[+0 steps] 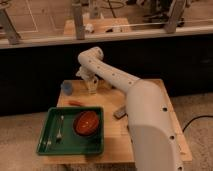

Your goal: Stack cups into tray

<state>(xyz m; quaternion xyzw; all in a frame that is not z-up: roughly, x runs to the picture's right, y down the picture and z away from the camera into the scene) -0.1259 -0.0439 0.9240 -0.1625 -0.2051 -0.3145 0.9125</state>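
The white arm (pixel 145 125) fills the near right, rising from a bulky lower segment and reaching back and left across the wooden bench (pixel 115 140).

On the near left of the bench lies the tray (pixel 50 130): green plastic, rectangular with a raised rim, flat on the bench, its long axis running left to right along the bench's front edge. Inside it, on the right, sits an orange-red bowl (pixel 87 122), mouth up. On the left of the tray floor lie two pieces of cutlery (pixel 60 127), their lengths running front to back.

Just behind the tray's far rim an orange, stick-like thing (pixel 76 103) lies on the bench, roughly parallel to that rim. To the right of the tray, near the arm, a small grey object (pixel 120 112) lies slanted on the wood.

Farther back, at the bench's far left corner, the blue cup (pixel 67 88) stands upright, well apart from the tray. To its right a pale cup (pixel 92 88) stands upright, also outside the tray; whether it is glass or white cannot be told. Other cups cannot be made out.

The tool (pixel 90 80) hangs pointing down directly over that pale cup, its fingers spread and released, holding nothing that can be seen.

Beyond the bench are a dark wall and a railing (pixel 100 35).
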